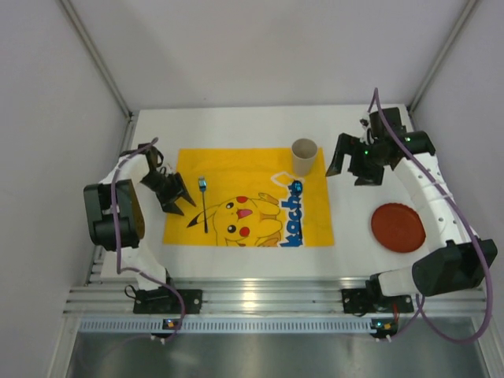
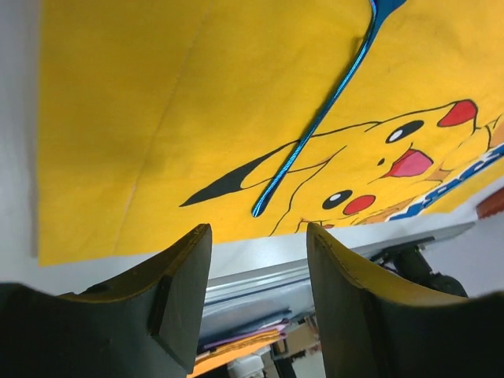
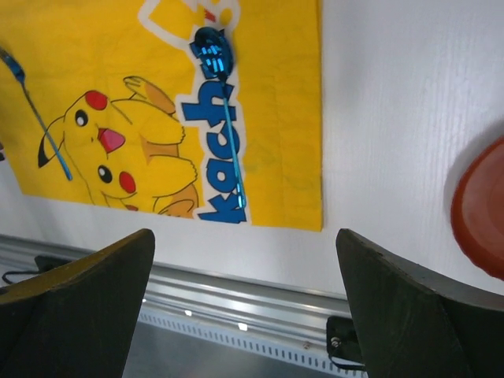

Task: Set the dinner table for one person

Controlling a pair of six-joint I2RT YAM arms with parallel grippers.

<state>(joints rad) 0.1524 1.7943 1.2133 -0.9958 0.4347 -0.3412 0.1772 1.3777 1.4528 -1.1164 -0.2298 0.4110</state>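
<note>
The left tool (image 1: 179,205) is seen with its fingers (image 2: 185,283) spread apart and nothing held between them. It is poised near the left edge of the worktop (image 1: 236,130), over the left border of the yellow Pikachu-print cloth (image 1: 248,197). From the left wrist view, the cloth and a strip of bare white worktop are seen directly under the tool. Just beside this tool, toward the middle, a blue fork (image 1: 205,206) is laid flat on the cloth, its head pointed at the far edge and its handle at the near edge.

The right tool (image 1: 352,167) is likewise found parted, with nothing gripped. It is held over the bare worktop toward the far right corner. A tan paper cup (image 1: 304,157) is stood upright just to its left, on the far right corner of the cloth. A blue spoon (image 3: 224,118) is laid on the right part of the cloth, across the blue lettering, with its bowl toward the far edge. A red plate (image 1: 398,227) is set on the bare worktop near the right edge, well apart from the cloth and nearer the front than the right tool.

The worktop is spread beneath both tools and carries every item; the cloth is placed at its middle.
</note>
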